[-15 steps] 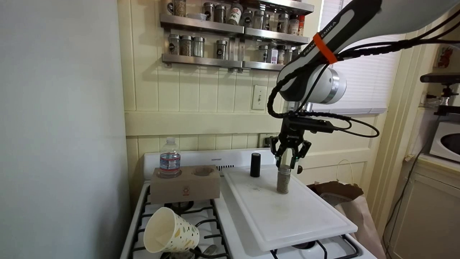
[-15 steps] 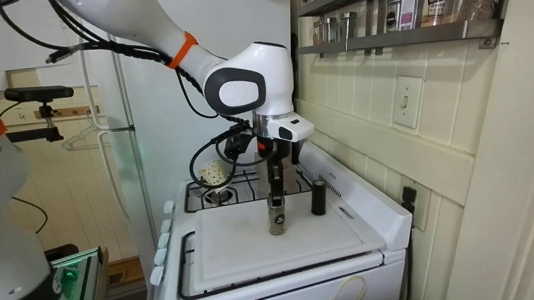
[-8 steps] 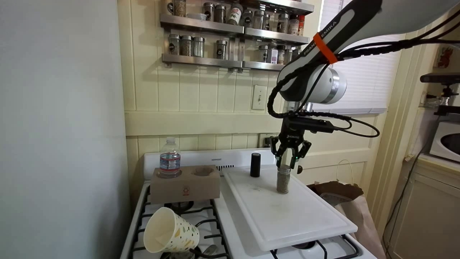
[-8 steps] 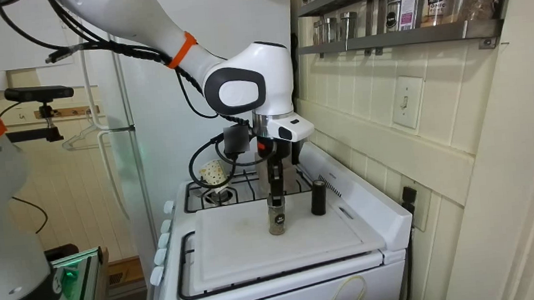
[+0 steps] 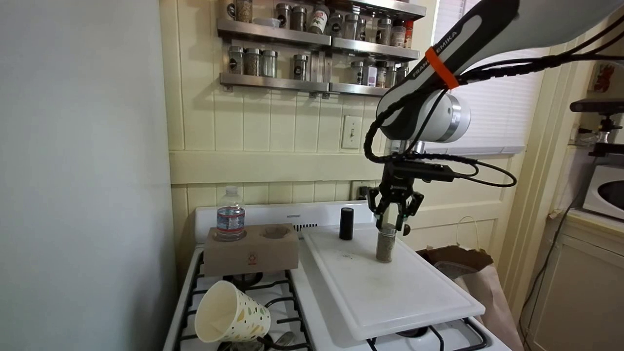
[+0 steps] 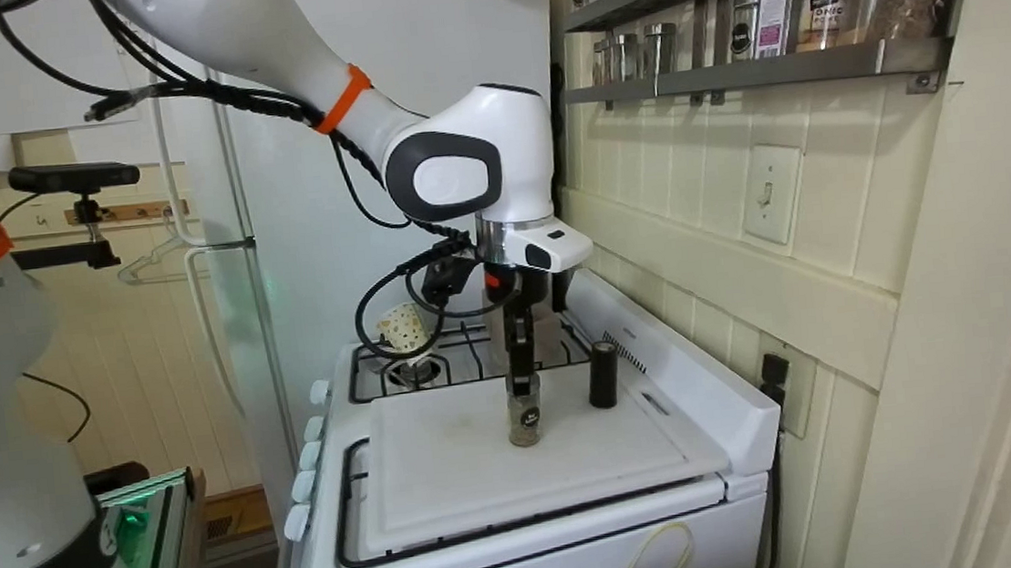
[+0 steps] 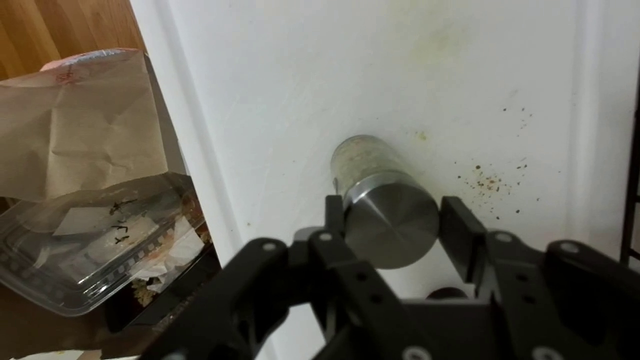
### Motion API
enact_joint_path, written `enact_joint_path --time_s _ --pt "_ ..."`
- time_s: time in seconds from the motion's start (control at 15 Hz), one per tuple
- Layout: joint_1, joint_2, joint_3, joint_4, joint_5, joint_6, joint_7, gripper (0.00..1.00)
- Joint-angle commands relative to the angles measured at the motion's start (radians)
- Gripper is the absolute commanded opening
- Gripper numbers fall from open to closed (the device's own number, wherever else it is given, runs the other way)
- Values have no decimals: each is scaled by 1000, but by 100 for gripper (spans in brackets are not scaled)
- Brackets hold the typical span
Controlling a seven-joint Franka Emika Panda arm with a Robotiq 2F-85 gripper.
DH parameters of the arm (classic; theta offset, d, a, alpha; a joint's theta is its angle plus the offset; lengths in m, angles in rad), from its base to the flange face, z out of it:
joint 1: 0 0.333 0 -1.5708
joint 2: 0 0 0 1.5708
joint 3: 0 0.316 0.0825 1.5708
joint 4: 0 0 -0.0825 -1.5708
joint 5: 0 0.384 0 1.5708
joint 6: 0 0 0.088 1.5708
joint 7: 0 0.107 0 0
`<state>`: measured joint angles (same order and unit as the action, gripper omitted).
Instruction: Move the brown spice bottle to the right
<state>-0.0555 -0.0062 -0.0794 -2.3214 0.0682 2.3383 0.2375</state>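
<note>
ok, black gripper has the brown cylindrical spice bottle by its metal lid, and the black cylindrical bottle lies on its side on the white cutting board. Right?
Not quite: the black cylindrical bottle stands upright on the white cutting board, as both exterior views show. The black gripper doesn't have the brown spice bottle yet; it is just closing around its metal lid.

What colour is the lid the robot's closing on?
Silver; the spice bottle's lid shows best in the wrist view.

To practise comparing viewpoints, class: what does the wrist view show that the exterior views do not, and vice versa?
Only the wrist view: the metal lid face-on, and white paper-like scraps in the clear container.
Only the exterior views, both of them: the wall shelves, the light switch and the spotted cup.
Shared: the gripper, the brown spice bottle and the white board.
</note>
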Motion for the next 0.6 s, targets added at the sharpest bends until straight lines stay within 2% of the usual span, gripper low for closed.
enact_joint_path --time_s 0.0,0.4,0.53 --pt "-3 -20 7 -27 -30 12 29 26" --pt "1 -43 15 -38 -40 8 39 24" --pt "3 -53 22 -36 -81 -3 71 24"
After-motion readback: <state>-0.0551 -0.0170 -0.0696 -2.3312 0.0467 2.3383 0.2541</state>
